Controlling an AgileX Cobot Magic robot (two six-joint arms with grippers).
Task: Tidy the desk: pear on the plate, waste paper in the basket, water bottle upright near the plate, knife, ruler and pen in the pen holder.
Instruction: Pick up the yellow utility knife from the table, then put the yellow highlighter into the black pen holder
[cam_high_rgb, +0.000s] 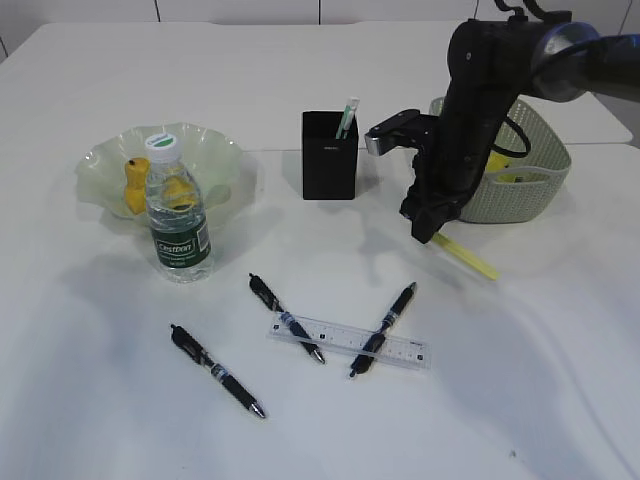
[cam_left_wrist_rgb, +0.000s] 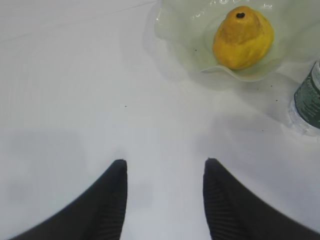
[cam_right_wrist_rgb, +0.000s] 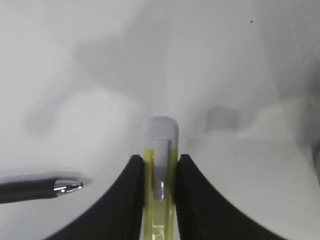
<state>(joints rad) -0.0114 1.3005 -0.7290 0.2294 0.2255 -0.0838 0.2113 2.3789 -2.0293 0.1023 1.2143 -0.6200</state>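
Gripping a slim yellow knife (cam_right_wrist_rgb: 160, 200) with a grey slider, the right pincer (cam_right_wrist_rgb: 159, 162) hangs above the desk (cam_high_rgb: 520, 400). Left pincer (cam_left_wrist_rgb: 165, 167) released. Bottle (cam_high_rgb: 178, 225) label reads "Cestbon".

**Little besides the task's own things**

A white panelled wall (cam_high_rgb: 240, 10) runs along the top edge of the exterior view, behind the far edge of the worktop (cam_high_rgb: 520, 400), and thin dark vertical joints split it into panels. A slim white-and-teal stick (cam_high_rgb: 347, 118) leans to the right in the matte black square cup (cam_high_rgb: 330, 160), its upper end above the rim; what it is cannot be told. A tiny dark speck (cam_left_wrist_rgb: 125, 106) lies on the bare worktop in the left wrist view.
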